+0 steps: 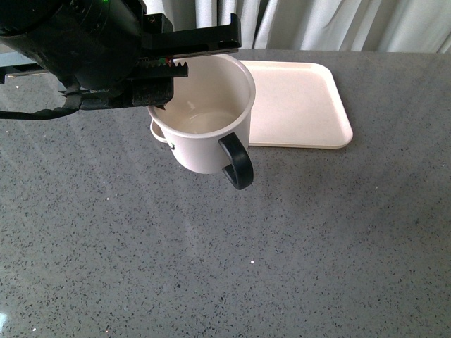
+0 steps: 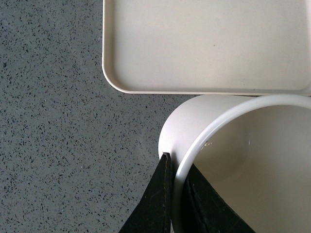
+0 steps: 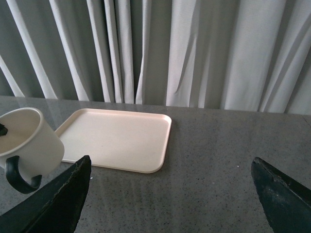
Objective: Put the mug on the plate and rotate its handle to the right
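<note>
The left pincer (image 2: 177,187) is shut tight on the rim of the mug (image 1: 204,134), one finger inside and one outside. The mug sits upright over the table (image 1: 211,267), just beside the plate (image 1: 303,105) and not on it yet. In the front view the plate lies at about 2 o'clock from the mug, so that is the way to carry it. The handle (image 1: 238,163) points to about 5 o'clock. The right pincer (image 3: 170,165) is wide open and holds nothing; it is farther off. I cannot tell if the mug's bottom touches the table. The black arm hides the mug's far rim.
</note>
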`<state>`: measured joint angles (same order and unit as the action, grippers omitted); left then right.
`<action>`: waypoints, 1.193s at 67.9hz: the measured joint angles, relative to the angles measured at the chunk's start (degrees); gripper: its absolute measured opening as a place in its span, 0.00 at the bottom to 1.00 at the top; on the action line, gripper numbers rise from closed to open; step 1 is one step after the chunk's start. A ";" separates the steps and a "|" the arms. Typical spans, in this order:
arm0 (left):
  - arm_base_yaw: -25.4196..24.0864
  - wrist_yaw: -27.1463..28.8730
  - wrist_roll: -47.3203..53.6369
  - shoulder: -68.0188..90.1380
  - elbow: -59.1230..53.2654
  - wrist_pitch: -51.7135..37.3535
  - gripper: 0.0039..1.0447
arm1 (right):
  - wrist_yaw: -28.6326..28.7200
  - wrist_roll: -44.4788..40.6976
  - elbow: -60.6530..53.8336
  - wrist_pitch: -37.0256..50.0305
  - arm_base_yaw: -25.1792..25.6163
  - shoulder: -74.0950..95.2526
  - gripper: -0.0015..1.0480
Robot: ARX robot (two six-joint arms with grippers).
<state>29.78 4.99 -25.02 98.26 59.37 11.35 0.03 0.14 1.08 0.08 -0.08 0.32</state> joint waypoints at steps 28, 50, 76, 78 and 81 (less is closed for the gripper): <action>-0.28 3.13 -6.27 15.02 20.37 10.29 0.02 | 0.00 0.00 0.00 0.00 0.00 0.00 0.91; -1.46 1.88 -9.79 26.18 34.49 13.79 0.02 | 0.00 0.00 0.00 0.00 0.00 -0.02 0.91; -1.60 -0.09 -11.21 35.32 46.58 19.50 0.02 | -0.02 0.00 0.00 0.00 0.00 -0.02 0.91; -1.60 -0.26 -11.32 35.78 46.97 19.56 0.02 | 0.00 0.00 0.00 0.00 0.00 -0.02 0.91; -1.62 -0.37 -11.45 36.22 47.50 19.61 0.02 | 0.00 0.00 0.00 0.00 0.00 -0.02 0.91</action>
<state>28.16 4.62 -36.47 134.47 106.87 30.96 0.03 0.14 1.08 0.08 -0.08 0.30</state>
